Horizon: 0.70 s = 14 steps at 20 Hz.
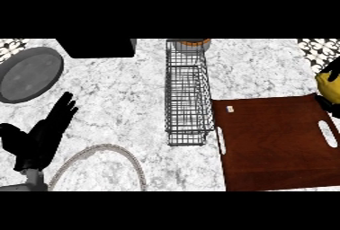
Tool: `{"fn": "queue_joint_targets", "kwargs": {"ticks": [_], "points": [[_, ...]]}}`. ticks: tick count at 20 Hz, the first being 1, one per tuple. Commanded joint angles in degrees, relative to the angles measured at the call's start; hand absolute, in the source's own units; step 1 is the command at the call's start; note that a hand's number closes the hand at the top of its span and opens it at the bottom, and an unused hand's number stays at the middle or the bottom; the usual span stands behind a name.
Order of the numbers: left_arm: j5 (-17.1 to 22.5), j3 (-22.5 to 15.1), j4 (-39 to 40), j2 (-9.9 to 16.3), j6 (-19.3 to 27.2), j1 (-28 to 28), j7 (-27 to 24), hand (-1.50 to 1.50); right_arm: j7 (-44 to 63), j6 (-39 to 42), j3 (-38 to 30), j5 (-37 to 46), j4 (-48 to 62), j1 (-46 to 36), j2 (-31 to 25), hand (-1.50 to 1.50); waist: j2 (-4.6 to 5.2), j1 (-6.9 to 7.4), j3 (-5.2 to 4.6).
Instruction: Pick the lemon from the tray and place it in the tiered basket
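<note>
The yellow lemon (327,84) shows at the view's right edge, lifted above the far right corner of the brown wooden tray (272,143). My right hand (332,68) is curled round it, black fingers above and below, and hides part of it. The tray's surface carries only a small white tag. The wire tiered basket (186,94) stands left of the tray, long and narrow, with nothing visible in its near part. My left hand (43,134) rests open at the lower left, fingers pointing up.
A grey round plate (30,74) lies at the far left. A black box (96,47) sits at the back edge. An orange-rimmed object (197,42) stands behind the basket. A thin curved rim (106,150) arcs beside my left forearm.
</note>
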Motion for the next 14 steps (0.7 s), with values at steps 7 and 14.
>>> {"fn": "queue_joint_targets", "kwargs": {"ticks": [7, 14], "points": [[1.18, 2.05, 0.85, 0.57, -1.48, -2.8, 1.28, 0.0, 29.8, 9.32, 5.13, -5.95, -32.41, -0.7, 6.26, 1.5, 0.28, 0.79, 0.02], [-0.37, -1.22, -3.23, -2.13, -1.43, 0.04, 1.67, 0.0, 50.24, 6.55, 15.8, -0.95, -35.51, -11.14, 17.25, 1.5, 0.48, 2.16, 0.04]]}}
